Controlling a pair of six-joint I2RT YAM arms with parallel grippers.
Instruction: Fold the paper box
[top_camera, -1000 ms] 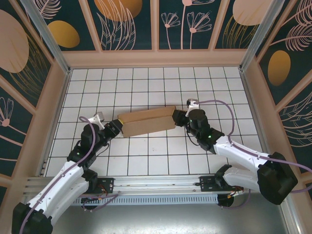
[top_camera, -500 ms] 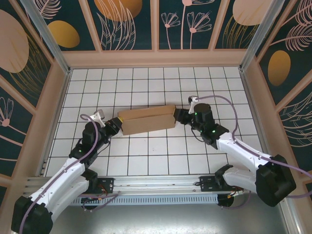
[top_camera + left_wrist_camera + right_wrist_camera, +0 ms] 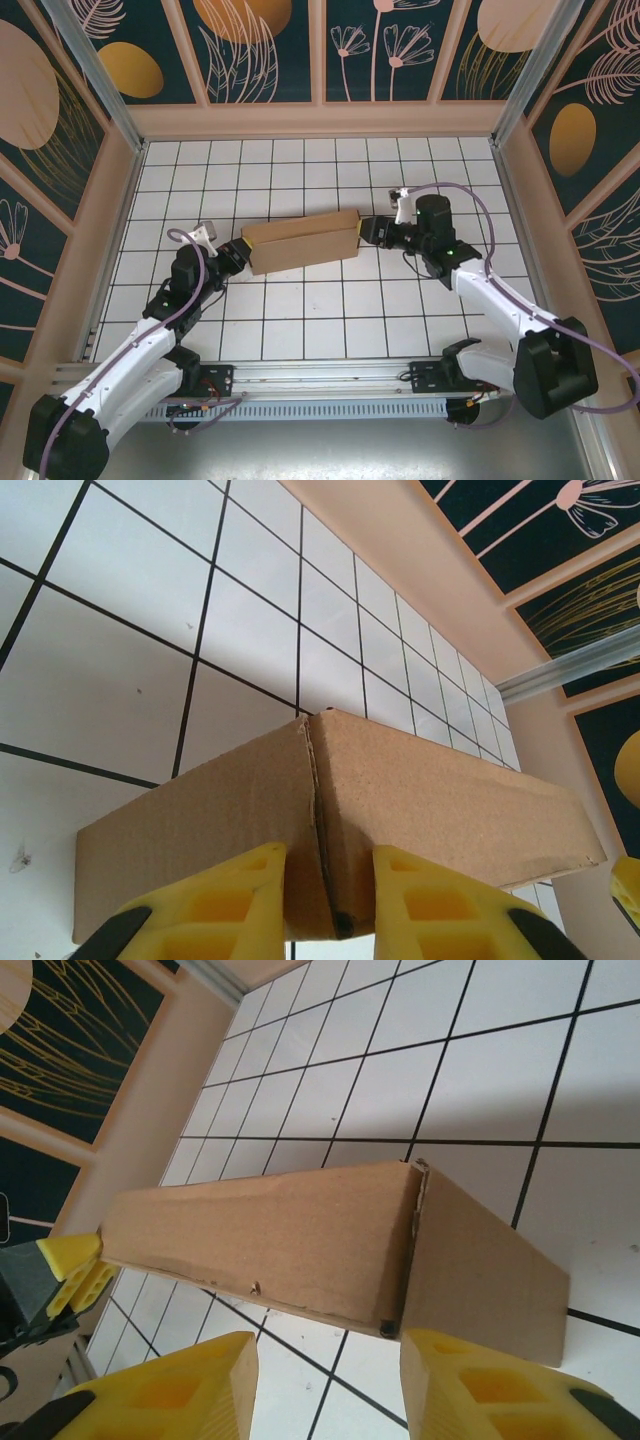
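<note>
At lower left, left gripper [image 3: 240, 255]: being held at the left end of the paper box [image 3: 300, 243]. Its yellow fingers [image 3: 240, 900] are being held narrowly apart astride a box corner, and whether that corner is being pinched cannot be told.
At mid-frame, paper box: lying folded into a long block, slightly slanted, on the tiled floor [image 3: 300, 330].
Right of centre, right gripper [image 3: 368, 230]: being held spread, with the box's right end lying just beyond its fingertips.
At the top, patterned wall [image 3: 270, 50]: standing behind the floor.
</note>
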